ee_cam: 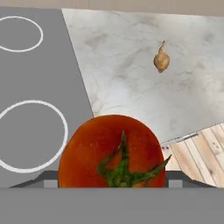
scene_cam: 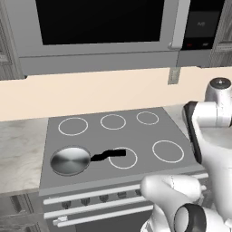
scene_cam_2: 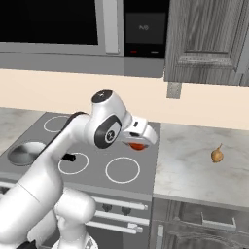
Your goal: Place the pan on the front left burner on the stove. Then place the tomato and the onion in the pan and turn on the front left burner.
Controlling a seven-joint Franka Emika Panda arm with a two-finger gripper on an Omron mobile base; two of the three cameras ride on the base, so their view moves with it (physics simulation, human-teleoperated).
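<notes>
Step in hand: tomato transfer. Round red-orange tomato (ee_cam: 113, 152) clamped in gripper (scene_cam_2: 138, 144), held above grey flat stove (scene_cam: 149, 131), right side. Shiny steel pan (scene_cam: 70, 160) on stove's front left ring. Golden-tan onion (scene_cam_2: 217, 154) right of stove. Next: carry tomato leftward over pan, release.

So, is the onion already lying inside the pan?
No, the onion lies on the marble counter right of the stove, while the pan sits empty on the front left burner.
</notes>
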